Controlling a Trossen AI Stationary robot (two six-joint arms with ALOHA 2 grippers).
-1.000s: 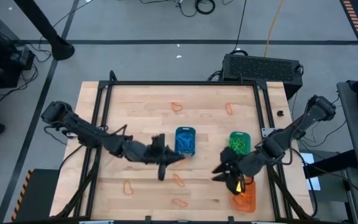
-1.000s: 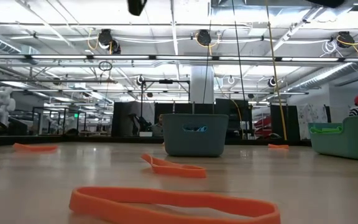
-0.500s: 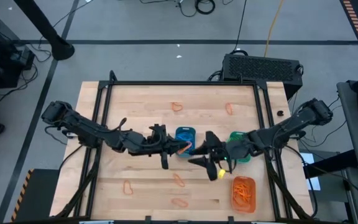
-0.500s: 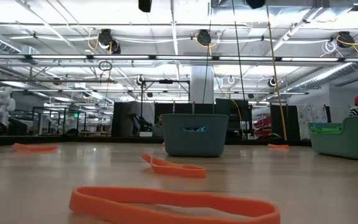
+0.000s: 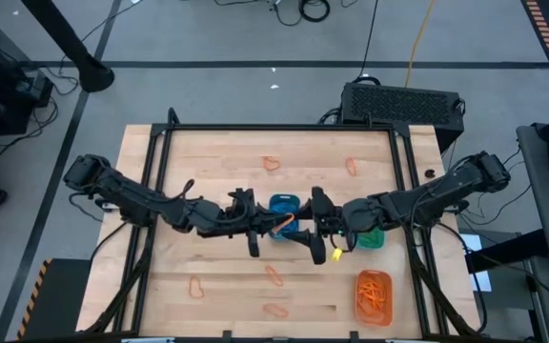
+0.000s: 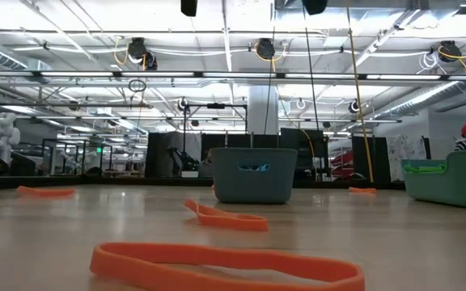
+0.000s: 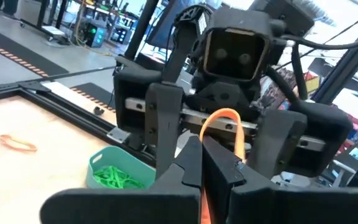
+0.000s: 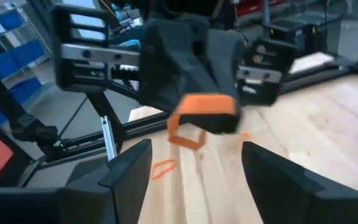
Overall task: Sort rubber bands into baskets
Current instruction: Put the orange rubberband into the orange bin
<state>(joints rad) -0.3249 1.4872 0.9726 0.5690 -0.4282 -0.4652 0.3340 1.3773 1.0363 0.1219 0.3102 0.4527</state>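
Observation:
My left gripper (image 5: 274,228) reaches level to the table's middle, above the blue basket (image 5: 284,211), and is shut on an orange rubber band (image 7: 221,123). My right gripper (image 5: 314,229) faces it from the right, open. Its fingers (image 7: 160,124) stand on either side of the band's free loop without touching it. The green basket (image 5: 370,236), holding green bands, lies partly under my right arm. The orange basket (image 5: 374,295), holding orange bands, stands at the near right. My left gripper pinches the orange band's near part (image 7: 205,142) between its two shut fingers. The fingers lie level and point toward the table's right. The rest of the band stands out past the fingertips as a loose loop (image 8: 184,134), lifted clear of the table.
Loose orange bands lie on the wood: two near the far edge (image 5: 272,163) (image 5: 352,167) and three toward the near edge (image 5: 196,286) (image 5: 274,276) (image 5: 276,310). A black frame (image 5: 284,127) rims the table. A black box (image 5: 403,100) sits behind the far right corner.
My right gripper has swung from above the orange basket toward the table's left and far side, turning level until it faces my left gripper at the middle. My left gripper has shifted a little toward the far side with the orange band still in it.

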